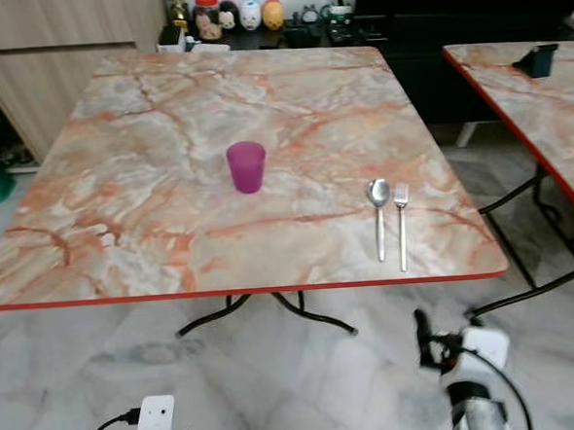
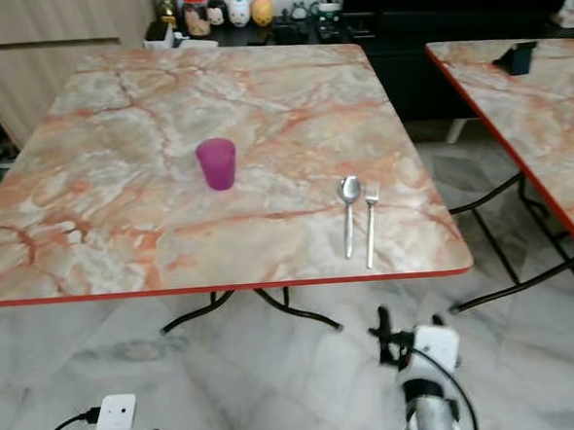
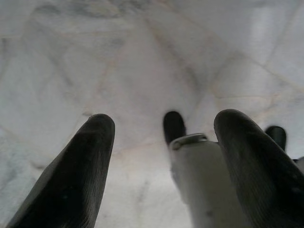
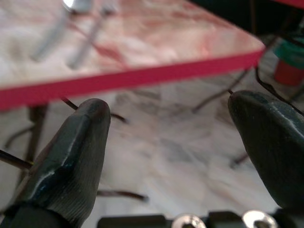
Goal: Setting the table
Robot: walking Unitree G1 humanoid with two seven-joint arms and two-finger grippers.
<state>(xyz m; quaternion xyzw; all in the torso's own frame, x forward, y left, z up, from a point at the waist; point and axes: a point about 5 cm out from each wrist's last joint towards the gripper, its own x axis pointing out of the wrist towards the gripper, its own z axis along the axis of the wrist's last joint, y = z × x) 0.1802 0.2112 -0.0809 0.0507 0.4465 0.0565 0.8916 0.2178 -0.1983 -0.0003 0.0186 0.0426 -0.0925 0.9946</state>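
A purple cup (image 1: 247, 166) stands upright near the middle of the marble-patterned table (image 1: 170, 222). A spoon (image 1: 379, 214) and a fork (image 1: 402, 223) lie side by side near the table's front right corner. My right arm (image 1: 468, 379) hangs low in front of the table, below that corner; its gripper (image 4: 171, 142) is open and empty, facing the red table edge (image 4: 118, 78). My left arm (image 1: 156, 428) hangs at the lower left; its gripper (image 3: 164, 161) is open over the floor.
A second table (image 1: 544, 112) stands to the right with a dark object (image 1: 538, 59) on it. Jars and figurines (image 1: 236, 15) line a dark counter behind the table. A wooden cabinet (image 1: 44, 64) is at the back left. Black table legs (image 1: 303, 316) curve over the marble floor.
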